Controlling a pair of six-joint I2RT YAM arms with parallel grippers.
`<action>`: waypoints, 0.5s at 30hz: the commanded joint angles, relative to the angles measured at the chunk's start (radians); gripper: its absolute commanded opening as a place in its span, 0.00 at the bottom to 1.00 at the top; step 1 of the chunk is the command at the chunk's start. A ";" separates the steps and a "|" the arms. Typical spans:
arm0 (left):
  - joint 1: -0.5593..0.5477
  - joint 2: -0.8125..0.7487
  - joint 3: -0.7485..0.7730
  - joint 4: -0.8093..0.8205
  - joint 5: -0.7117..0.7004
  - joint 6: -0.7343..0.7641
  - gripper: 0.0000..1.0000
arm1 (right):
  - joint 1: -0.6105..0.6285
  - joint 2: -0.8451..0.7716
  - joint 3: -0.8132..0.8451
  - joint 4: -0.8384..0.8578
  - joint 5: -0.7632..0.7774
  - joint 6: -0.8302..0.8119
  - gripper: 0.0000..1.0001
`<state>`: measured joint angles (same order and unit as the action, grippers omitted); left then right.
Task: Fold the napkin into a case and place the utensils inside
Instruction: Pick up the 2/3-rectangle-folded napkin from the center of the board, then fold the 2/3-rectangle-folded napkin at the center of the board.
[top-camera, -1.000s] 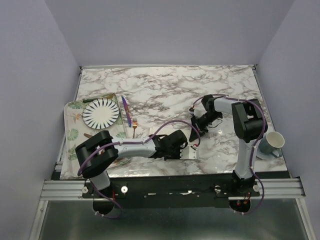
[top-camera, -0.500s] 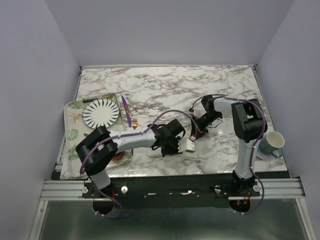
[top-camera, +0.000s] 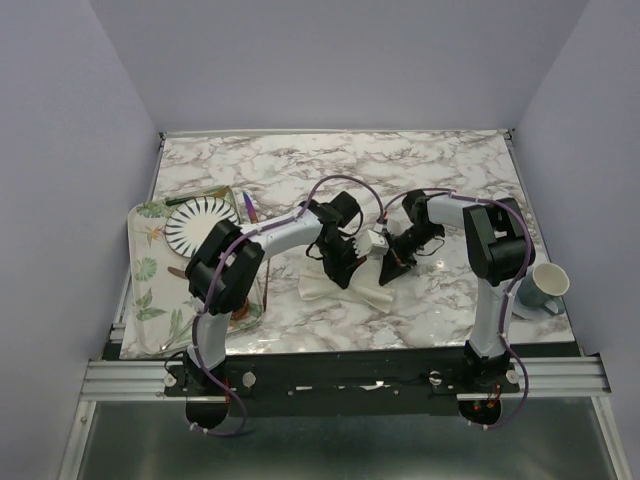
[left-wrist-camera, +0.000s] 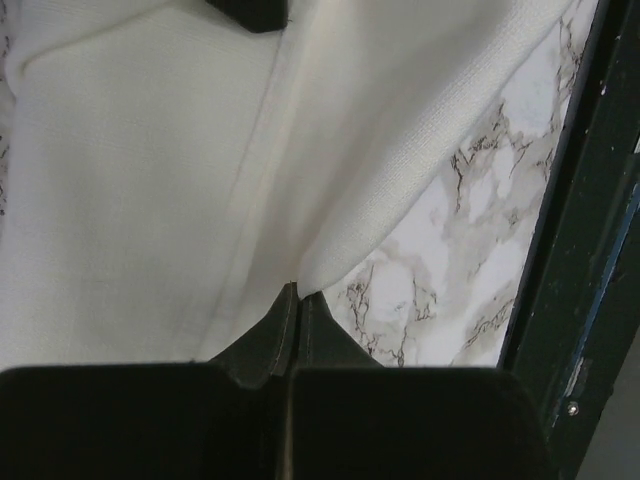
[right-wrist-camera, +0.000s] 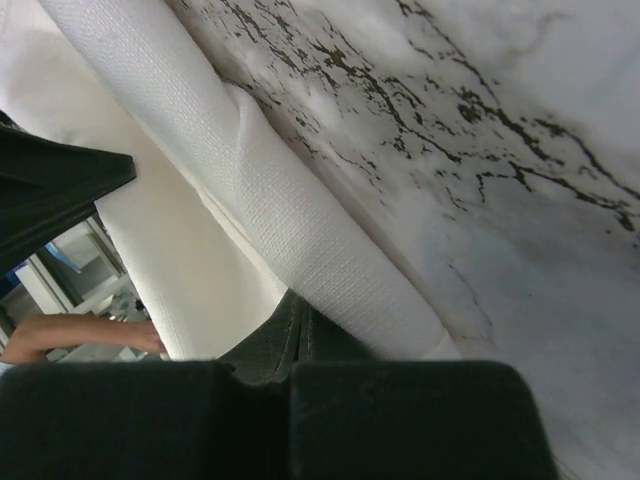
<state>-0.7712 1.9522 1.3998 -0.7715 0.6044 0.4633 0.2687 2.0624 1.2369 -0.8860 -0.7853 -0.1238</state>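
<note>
Two grippers pinch the soft cream cloth napkin (top-camera: 322, 290), and I see both pressed tight together on it. The left gripper (left-wrist-camera: 295, 292) holds one edge. The right gripper (right-wrist-camera: 298, 305) holds a rolled fold. The napkin lies bunched on the marble table (top-camera: 450, 170), well to the right of the round white plate with black stripes (top-camera: 200, 226). The slim purple-blue utensil (top-camera: 248, 204) lies just right of that plate.

Open room over the far table (top-camera: 330, 160), left arm (top-camera: 280, 232) and right arm (top-camera: 455, 208) blocking mid-table above the napkin (top-camera: 345, 290), tray (top-camera: 143, 270) left, mug (top-camera: 545, 287) right.
</note>
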 joint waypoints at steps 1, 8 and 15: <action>0.027 0.068 0.079 -0.098 0.104 0.020 0.00 | 0.007 0.016 -0.017 0.042 0.155 -0.054 0.01; 0.052 -0.155 -0.203 0.166 0.027 -0.032 0.51 | 0.007 0.027 -0.008 0.038 0.150 -0.053 0.01; -0.025 -0.482 -0.530 0.429 -0.343 0.046 0.64 | 0.009 0.034 -0.001 0.028 0.153 -0.062 0.01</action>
<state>-0.7437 1.5951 0.9794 -0.5606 0.5186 0.4522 0.2695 2.0624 1.2385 -0.8906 -0.7849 -0.1295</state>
